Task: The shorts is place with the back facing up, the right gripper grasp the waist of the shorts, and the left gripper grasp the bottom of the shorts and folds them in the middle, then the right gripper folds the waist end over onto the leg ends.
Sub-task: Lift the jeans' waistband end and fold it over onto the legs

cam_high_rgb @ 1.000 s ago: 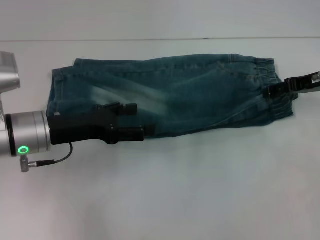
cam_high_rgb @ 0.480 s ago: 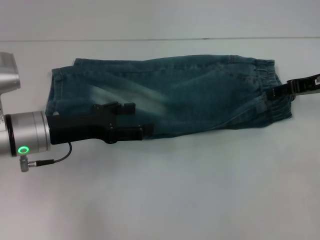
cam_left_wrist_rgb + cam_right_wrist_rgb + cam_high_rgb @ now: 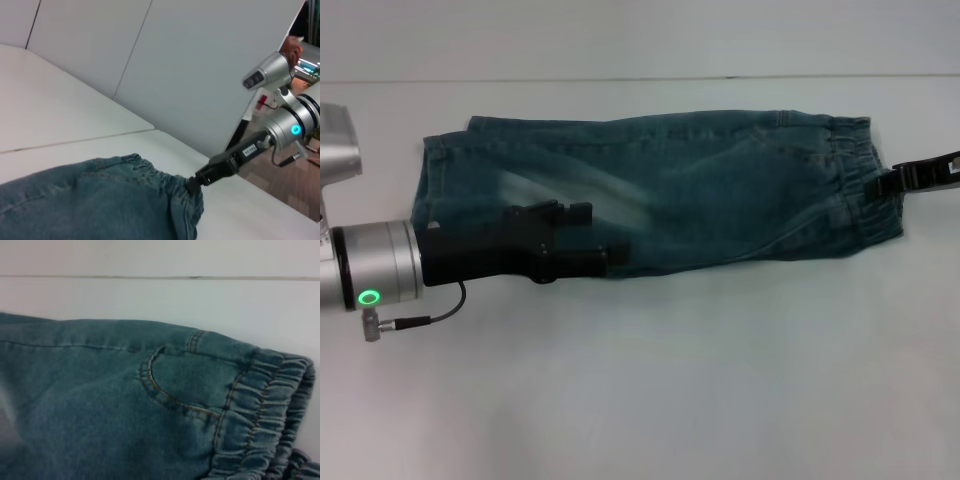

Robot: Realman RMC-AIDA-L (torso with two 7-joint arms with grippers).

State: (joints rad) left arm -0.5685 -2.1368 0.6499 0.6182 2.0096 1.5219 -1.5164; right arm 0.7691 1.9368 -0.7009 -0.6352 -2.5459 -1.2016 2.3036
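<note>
Shorts point(image 3: 660, 190) of faded blue-green denim lie folded lengthwise on the white desk point(image 3: 720, 380), the black right end effector point(image 3: 900, 182) is closing on the ruffled waist point(image 3: 860, 185), while the black left end effector point(image 3: 595, 238) rests unclenched above the legs.

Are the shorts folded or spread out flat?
Folded in half lengthwise: the shorts lie as one narrow strip, with only one leg's width showing.

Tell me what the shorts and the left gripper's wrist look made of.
The shorts: faded blue-green denim, matte, by the woven look, tan topstitching and gathered elastic waist. The left gripper: its wrist is likely brushed metal, a silver satin cylinder; the claw is matte black, plastic or coated metal.
</note>
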